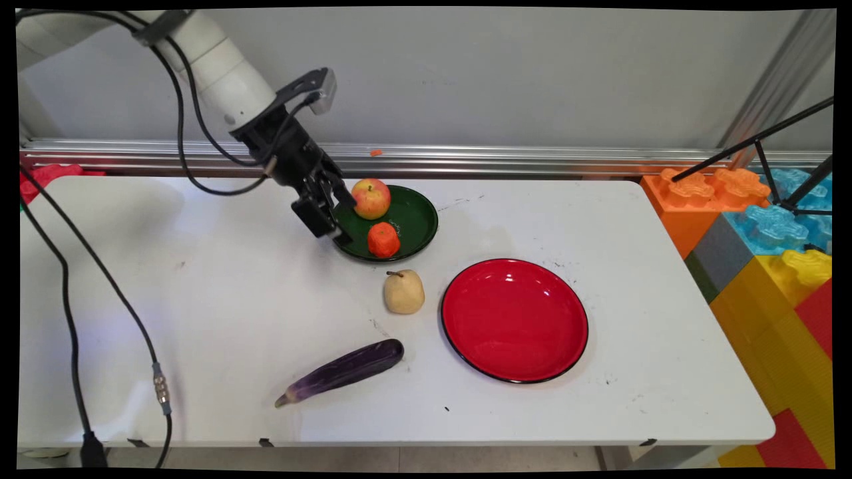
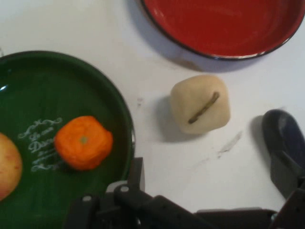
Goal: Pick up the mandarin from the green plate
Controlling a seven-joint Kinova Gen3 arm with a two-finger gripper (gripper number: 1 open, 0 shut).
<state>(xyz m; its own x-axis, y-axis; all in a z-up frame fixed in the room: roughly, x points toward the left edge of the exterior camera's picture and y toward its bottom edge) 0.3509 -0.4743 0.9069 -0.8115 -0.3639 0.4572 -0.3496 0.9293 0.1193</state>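
Hovering at the green plate's [image 1: 416, 216] 9 o'clock rim, the gripper [image 1: 327, 214] holds nothing; fingers look spread apart. In hand view one finger [image 2: 135, 174] sits by the plate rim [image 2: 121, 102], the other [image 2: 286, 171] far off at the frame's right edge, bare tabletop between them.

On the green plate: apple [image 1: 371, 198] at approx 10 o'clock of the plate, orange fruit [image 1: 383, 240] at approx 7 o'clock near the rim. The two are close but apart. Hand view shows the orange fruit [image 2: 83, 142] next to white lettering on the plate, w/ the apple [image 2: 9, 164] cut off at the frame's left edge.

Pear [image 1: 404, 292] stands on the white table [image 1: 200, 299] just off the green plate at its 6 o'clock, stem up; not touching the plate. Hand view: pear [image 2: 200, 109] lies between green plate and red plate [image 2: 224, 24], clear of both.

Red plate [image 1: 514, 320] sits at 3 o'clock of the pear, near it, nothing on it.

Eggplant [image 1: 342, 371] lies on its side at approx 7 o'clock of the pear, well apart from the gripper, stem end pointing to 8 o'clock.

Big coloured toy bricks [image 1: 765, 246] stack at the table's 3 o'clock end. Black cables [image 1: 70, 299] hang down over the table's 9 o'clock side.
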